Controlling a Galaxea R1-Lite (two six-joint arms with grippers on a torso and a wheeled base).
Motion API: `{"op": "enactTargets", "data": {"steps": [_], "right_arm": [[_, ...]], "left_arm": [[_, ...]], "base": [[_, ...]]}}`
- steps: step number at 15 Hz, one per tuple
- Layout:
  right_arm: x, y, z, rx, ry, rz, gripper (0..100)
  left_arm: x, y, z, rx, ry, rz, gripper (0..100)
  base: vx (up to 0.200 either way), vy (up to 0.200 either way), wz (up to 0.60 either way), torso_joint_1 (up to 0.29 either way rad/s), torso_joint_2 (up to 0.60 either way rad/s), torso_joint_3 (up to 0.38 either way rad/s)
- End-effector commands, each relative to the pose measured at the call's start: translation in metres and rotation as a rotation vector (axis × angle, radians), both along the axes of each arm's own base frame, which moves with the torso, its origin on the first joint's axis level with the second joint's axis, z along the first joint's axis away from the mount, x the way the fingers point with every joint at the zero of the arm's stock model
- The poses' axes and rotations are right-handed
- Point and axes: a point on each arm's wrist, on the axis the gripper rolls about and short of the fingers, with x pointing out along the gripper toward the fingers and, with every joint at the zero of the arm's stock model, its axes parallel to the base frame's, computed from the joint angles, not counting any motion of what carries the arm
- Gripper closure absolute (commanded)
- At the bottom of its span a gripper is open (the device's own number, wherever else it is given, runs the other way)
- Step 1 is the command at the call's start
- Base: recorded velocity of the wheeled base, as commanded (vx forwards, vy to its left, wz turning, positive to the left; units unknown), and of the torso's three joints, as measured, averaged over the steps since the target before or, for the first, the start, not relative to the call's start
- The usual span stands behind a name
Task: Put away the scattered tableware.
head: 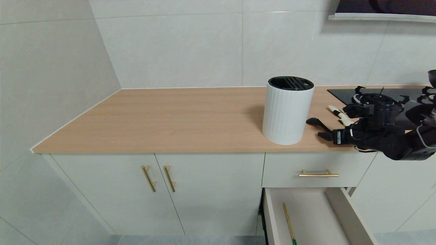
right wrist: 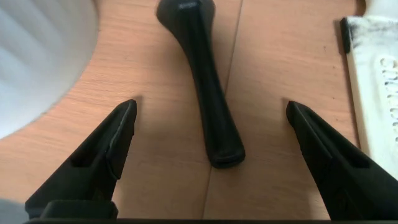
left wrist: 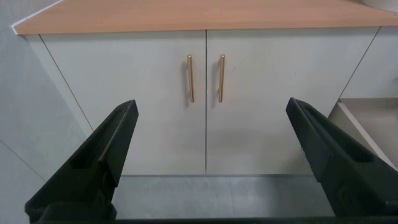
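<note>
A black utensil handle [head: 315, 123] lies on the wooden counter just right of a white ribbed holder with a slotted black top [head: 287, 112]. Farther right lies a white-handled utensil [head: 339, 115]. My right gripper [head: 327, 133] hovers low at the counter's front edge, open. In the right wrist view its fingers straddle the black handle [right wrist: 202, 81] without touching it, with the holder [right wrist: 37, 56] on one side and the white-handled utensil [right wrist: 379, 87] on the other. My left gripper [left wrist: 210, 106] is open and holds nothing, down in front of the cabinet doors [left wrist: 205, 78].
A black gas stove [head: 374, 97] sits at the counter's far right. Below the counter, a lower drawer [head: 337, 211] stands pulled out with a thin chopstick [head: 289, 221] inside. The counter's left half [head: 153, 119] is bare wood.
</note>
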Motion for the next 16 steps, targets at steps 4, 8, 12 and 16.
{"op": "enactTargets", "data": {"steps": [4, 8, 12, 16], "right_arm": [[0.0006, 0.0015, -0.0027, 0.0, 0.007, 0.003, 0], [0.0013, 0.004, -0.0047, -0.001, 0.012, 0.006, 100], [0.0014, 0.0046, -0.0064, -0.001, 0.016, 0.008, 100], [0.0009, 0.0046, -0.0046, -0.003, 0.013, 0.004, 100]], "left_arm": [[0.0, 0.0, 0.0, 0.001, 0.0, 0.0, 0], [0.0, 0.0, 0.0, 0.001, 0.0, 0.0, 0], [0.0, 0.0, 0.0, 0.001, 0.0, 0.0, 0], [0.0, 0.0, 0.0, 0.001, 0.0, 0.0, 0]], "base": [[0.0, 0.0, 0.0, 0.0, 0.0, 0.0], [0.0, 0.0, 0.0, 0.0, 0.0, 0.0], [0.0, 0.0, 0.0, 0.0, 0.0, 0.0], [0.0, 0.0, 0.0, 0.0, 0.0, 0.0]]}}
